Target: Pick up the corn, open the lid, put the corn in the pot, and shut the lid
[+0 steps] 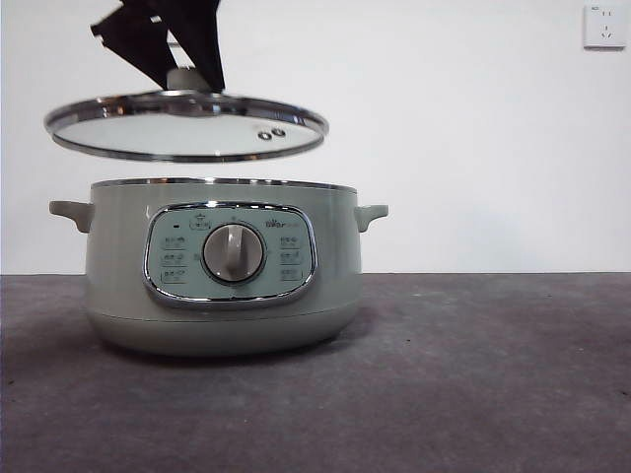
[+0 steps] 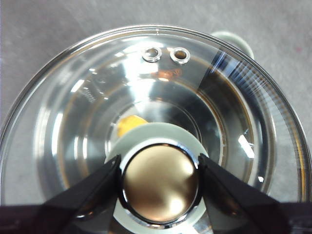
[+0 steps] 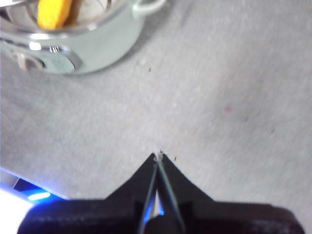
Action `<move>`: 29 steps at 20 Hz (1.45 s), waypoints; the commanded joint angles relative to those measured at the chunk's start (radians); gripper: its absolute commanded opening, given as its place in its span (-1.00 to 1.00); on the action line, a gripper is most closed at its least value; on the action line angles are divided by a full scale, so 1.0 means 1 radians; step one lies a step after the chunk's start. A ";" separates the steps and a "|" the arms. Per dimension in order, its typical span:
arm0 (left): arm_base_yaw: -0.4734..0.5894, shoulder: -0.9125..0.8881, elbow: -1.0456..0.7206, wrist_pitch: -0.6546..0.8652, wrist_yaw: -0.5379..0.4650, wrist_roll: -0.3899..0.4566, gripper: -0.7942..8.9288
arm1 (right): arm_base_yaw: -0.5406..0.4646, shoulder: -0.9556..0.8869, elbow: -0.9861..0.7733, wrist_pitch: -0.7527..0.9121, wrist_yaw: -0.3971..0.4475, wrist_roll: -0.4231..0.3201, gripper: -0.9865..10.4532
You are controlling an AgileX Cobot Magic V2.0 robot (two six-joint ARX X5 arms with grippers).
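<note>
Upper left of the front view, the left gripper [image 1: 187, 79] clamps the domed glass lid's [image 1: 187, 128] knob above the sage-green pot [image 1: 118, 256]; the yellow corn cob [image 3: 53, 13] lies inside; the right gripper [image 3: 159, 157] is closed and empty over the grey worktop [image 3: 219, 97].

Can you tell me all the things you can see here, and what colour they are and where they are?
pot: one, pale green, standing on the table, open at the top
lid: one, clear glass with a shiny rim, held in the air just above the pot
knob: one, shiny top on a pale green base, in the middle of the lid
corn: one, yellow-orange, lying inside the pot
table: one, dark grey, under the pot
wall socket: one, white, high on the white wall
left claw: one, black, shut on the knob, holding the lid up
right claw: one, black, shut and empty, over bare table beside the pot
</note>
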 commanded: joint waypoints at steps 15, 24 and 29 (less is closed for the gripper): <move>-0.043 0.129 0.009 0.072 0.007 -0.010 -0.86 | 0.001 -0.145 -0.304 0.207 -0.127 0.040 -0.86; -0.043 0.168 0.009 0.069 -0.045 0.032 -0.86 | 0.001 -0.145 -0.304 0.235 -0.127 0.040 -0.86; -0.043 0.169 0.009 0.077 -0.037 0.011 -0.15 | 0.001 -0.143 -0.304 0.236 -0.127 0.039 -0.86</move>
